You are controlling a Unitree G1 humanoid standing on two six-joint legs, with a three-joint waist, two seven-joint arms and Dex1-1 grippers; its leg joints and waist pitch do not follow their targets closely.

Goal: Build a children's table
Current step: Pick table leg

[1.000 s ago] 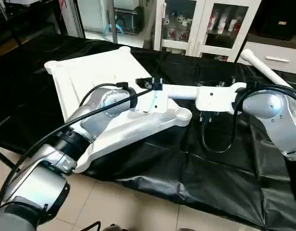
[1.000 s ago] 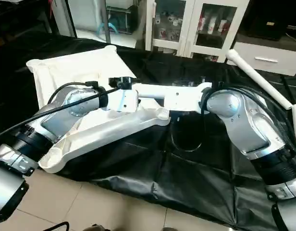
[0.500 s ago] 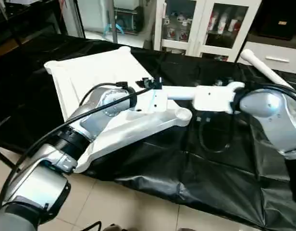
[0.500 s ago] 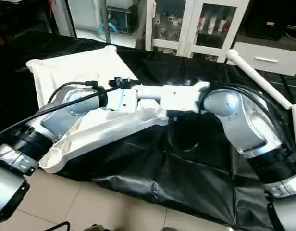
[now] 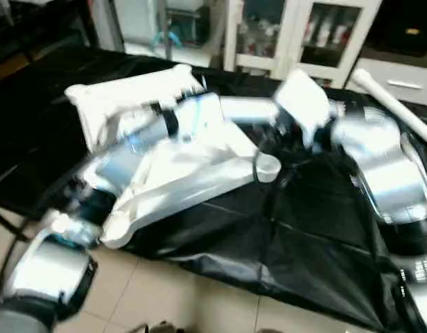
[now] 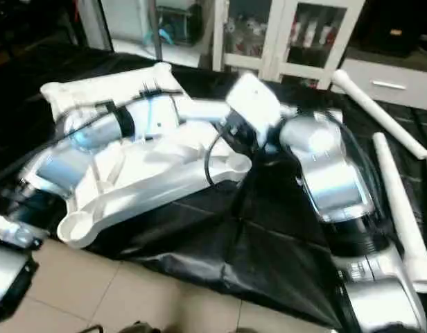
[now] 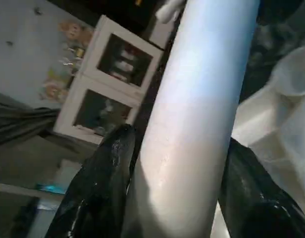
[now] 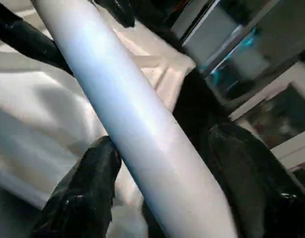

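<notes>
The children's table's white tabletop (image 6: 96, 87) lies ribbed side up on the black cover, a round corner socket (image 6: 75, 225) near the front edge. A white leg (image 6: 202, 107) hangs level above it, between my two grippers. My left gripper (image 7: 179, 141) is shut on this leg, and both black fingers (image 7: 105, 183) press its sides. My right gripper (image 8: 162, 139) stands open around the same leg: one finger (image 8: 88, 193) touches it and the other stands slightly off. Both wrists are blurred in the head views.
Three more white legs (image 6: 401, 201) (image 6: 369, 104) lie on the black cover at the right. White glass-door cabinets (image 6: 297, 35) stand behind the work table. Tiled floor (image 6: 130, 291) shows below the table's front edge.
Both arms have swung upward with the leg. My right wrist has slid left along the leg and tilted up, and its fingers have spread wider.
</notes>
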